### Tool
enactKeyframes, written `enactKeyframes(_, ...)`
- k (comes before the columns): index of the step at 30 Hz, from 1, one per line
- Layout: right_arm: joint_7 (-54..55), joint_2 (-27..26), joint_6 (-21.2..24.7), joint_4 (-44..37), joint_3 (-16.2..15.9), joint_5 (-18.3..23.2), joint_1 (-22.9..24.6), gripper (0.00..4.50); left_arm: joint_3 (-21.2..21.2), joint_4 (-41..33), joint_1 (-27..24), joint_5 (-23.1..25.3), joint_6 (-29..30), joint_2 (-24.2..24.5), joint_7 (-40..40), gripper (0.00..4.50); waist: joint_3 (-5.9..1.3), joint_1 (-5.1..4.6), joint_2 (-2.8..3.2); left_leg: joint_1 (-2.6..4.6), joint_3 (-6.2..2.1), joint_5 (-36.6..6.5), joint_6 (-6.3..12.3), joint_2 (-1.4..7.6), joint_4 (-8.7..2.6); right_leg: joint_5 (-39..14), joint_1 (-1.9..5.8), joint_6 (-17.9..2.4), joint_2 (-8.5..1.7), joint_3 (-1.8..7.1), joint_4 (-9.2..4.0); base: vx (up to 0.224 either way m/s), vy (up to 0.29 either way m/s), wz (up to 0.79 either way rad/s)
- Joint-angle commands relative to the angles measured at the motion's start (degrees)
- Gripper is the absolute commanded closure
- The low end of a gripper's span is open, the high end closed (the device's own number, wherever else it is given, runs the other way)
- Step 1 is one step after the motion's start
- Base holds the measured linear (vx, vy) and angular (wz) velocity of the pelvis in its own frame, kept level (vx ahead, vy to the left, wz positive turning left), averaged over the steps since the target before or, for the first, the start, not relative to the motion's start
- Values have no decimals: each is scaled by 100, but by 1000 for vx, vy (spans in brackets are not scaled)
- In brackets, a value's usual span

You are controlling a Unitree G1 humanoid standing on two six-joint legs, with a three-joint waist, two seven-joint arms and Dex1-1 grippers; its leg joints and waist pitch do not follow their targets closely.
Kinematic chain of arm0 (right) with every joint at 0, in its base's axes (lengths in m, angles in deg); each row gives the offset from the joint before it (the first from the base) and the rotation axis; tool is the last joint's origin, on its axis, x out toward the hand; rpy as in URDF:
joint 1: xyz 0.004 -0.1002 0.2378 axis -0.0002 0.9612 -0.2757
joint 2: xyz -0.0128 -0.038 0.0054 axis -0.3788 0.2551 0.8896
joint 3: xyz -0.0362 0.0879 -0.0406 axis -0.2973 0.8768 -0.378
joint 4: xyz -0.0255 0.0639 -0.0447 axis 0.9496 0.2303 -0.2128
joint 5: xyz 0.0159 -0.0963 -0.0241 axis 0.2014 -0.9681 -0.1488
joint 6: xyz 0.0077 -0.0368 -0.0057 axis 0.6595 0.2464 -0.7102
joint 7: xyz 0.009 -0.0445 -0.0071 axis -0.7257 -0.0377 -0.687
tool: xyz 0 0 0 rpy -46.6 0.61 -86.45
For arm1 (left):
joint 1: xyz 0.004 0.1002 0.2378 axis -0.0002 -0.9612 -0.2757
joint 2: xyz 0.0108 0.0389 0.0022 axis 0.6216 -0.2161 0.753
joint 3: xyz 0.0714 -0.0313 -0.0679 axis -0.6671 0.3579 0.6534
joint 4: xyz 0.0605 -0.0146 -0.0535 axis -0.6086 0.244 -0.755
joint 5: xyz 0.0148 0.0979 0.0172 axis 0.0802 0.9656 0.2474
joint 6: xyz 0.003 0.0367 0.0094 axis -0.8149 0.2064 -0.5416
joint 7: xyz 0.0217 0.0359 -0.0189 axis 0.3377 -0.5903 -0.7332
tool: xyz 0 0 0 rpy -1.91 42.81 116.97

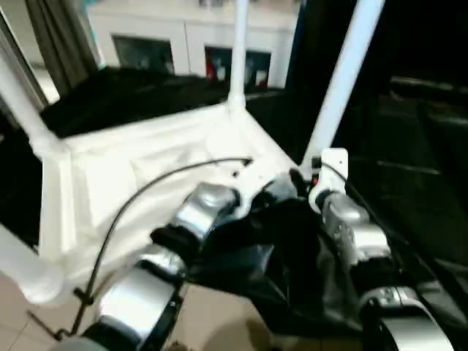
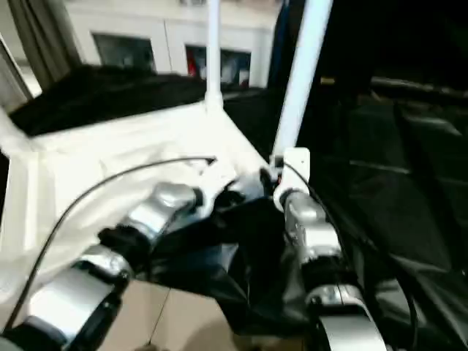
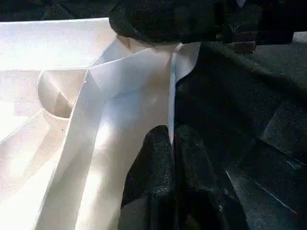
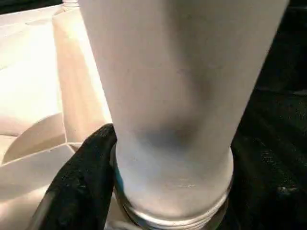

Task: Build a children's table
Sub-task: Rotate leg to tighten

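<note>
The children's table lies upside down on black cloth, its white tabletop (image 1: 139,172) showing the ribbed underside. White legs stand in its corner sockets: one at the far corner (image 1: 239,51), one at the near right corner (image 1: 340,80), and others at the left (image 1: 18,102) and near left (image 1: 22,270). My left gripper (image 3: 171,139) is shut on the tabletop's thin rim (image 3: 172,86) beside the near right corner. My right gripper (image 4: 168,158) is closed round the base of the near right leg (image 4: 177,81), with one black finger (image 4: 88,163) pressed against its side.
Black cloth (image 1: 409,190) covers the surface under and to the right of the table, bunched between my forearms. A thin black cable (image 1: 146,194) arcs over the tabletop to my left wrist. Pale floor (image 1: 212,322) lies below, and white cabinets (image 1: 183,36) stand behind.
</note>
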Motion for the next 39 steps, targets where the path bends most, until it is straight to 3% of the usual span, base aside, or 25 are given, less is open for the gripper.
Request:
enactKeyframes(1,-318,-393,-3,22,-274,89,-44,117,267,30,176,-53,-149,-23,-430,450,-468,14,-61,19,15,-999,393,36,-382,-1860,370,-838,-291,221,-398,0,0,0)
enactKeyframes(3,-350,-390,-28,16,-260,105,-48,100,264,26,177,-51,-178,-11,-382,450,-465,15,-50,16,22,-993,429,36,-381,-1813,374,-895,-293,220,-390,0,0,0)
enactKeyframes(5,-414,-376,-220,169,-250,72,-130,92,267,167,234,-82,-318,0,-326,450,-456,-29,-56,-49,-1,-1032,419,20,-399,-2006,424,-791,-297,190,-399,0,0,0)
enactKeyframes(6,-513,-337,-307,188,-284,60,-159,68,267,213,248,-108,-394,18,-278,450,-469,-35,-57,-22,-1,-1055,401,19,-390,-2076,411,-752,-305,192,-415,0,0,0)
enactKeyframes(8,-805,-211,-389,51,-386,35,-152,59,257,178,207,-149,-572,74,-68,450,-463,-34,-63,10,11,-1063,428,25,-387,-2047,388,-792,-297,204,-424,0,0,0)
enactKeyframes(12,-1682,283,-123,-710,-736,-50,112,15,145,-231,-62,-217,-833,293,649,450,-471,-14,-91,-15,25,-790,618,57,-370,-1433,414,-1050,-289,237,-322,0,0,0)
enactKeyframes(14,-2097,632,60,-1128,-889,-100,287,10,96,-465,-214,-253,-871,446,1015,450,-465,6,-102,-20,21,-736,675,59,-368,-1396,432,-1044,-294,239,-320,0,0,0)
enactKeyframes(15,-2456,937,230,-1428,-987,-98,423,3,47,-648,-339,-293,-972,582,1327,450,-463,15,-94,10,39,-776,700,63,-362,-1519,395,-1046,-299,247,-334,0,0,0)
enactKeyframes(17,-2831,1229,342,-1658,-1061,-90,540,3,0,-800,-454,-359,-1113,708,1659,450,-440,46,-106,22,41,-863,697,81,-378,-1707,384,-996,-294,252,-360,0,0,0)
enactKeyframes(20,-3459,1717,524,-2042,-1219,-42,746,3,-80,-1075,-628,-443,-1131,923,2104,450,-436,119,-91,98,51,-1027,578,113,-386,-1854,342,-997,-300,278,-367,0,0,0)
enactKeyframes(21,-3867,2049,624,-2331,-1334,-6,898,3,-140,-1287,-748,-469,-1134,1077,2371,450,-414,123,-109,80,52,-1110,551,111,-398,-1956,342,-970,-292,279,-372,0,0,0)
enactKeyframes(25,-4468,2454,848,-2726,-1466,168,1099,3,-168,-1682,-928,-591,-1029,1259,2738,450,-403,121,-126,20,41,-1208,496,89,-414,-2362,361,-751,-294,266,-404,0,0,0)
enactKeyframes(28,-4965,2725,1103,-3088,-1617,301,1262,3,-166,-1994,-1062,-646,-918,1363,2977,450,-392,145,-130,62,41,-1262,470,98,-406,-2708,315,-583,-306,273,-463,0,0,0)
enactKeyframes(30,-4983,2715,1182,-3145,-1624,300,1264,3,-166,-2155,-1129,-666,-858,1418,3077,450,-386,131,-128,40,37,-1238,457,87,-412,-2786,313,-544,-299,264,-468,0,0,0)
enactKeyframes(33,-4961,2632,1203,-3135,-1576,368,1243,3,-172,-2227,-1148,-686,-812,1435,3108,450,-396,136,-115,61,33,-1252,406,90,-408,-2821,287,-535,-299,255,-482,0,0,0)
enactKeyframes(35,-4968,2574,1219,-3131,-1544,428,1230,3,-182,-2239,-1141,-692,-791,1425,3108,450,-395,122,-122,33,25,-1269,395,78,-413,-2841,308,-497,-298,244,-482,0,0,0)
enactKeyframes(39,-4999,2562,1335,-3207,-1541,467,1244,37,-174,-2312,-1164,-678,-730,1415,3128,450,-401,115,-114,34,19,-1240,381,84,-415,-2791,307,-483,-296,248,-474,0,0,0)
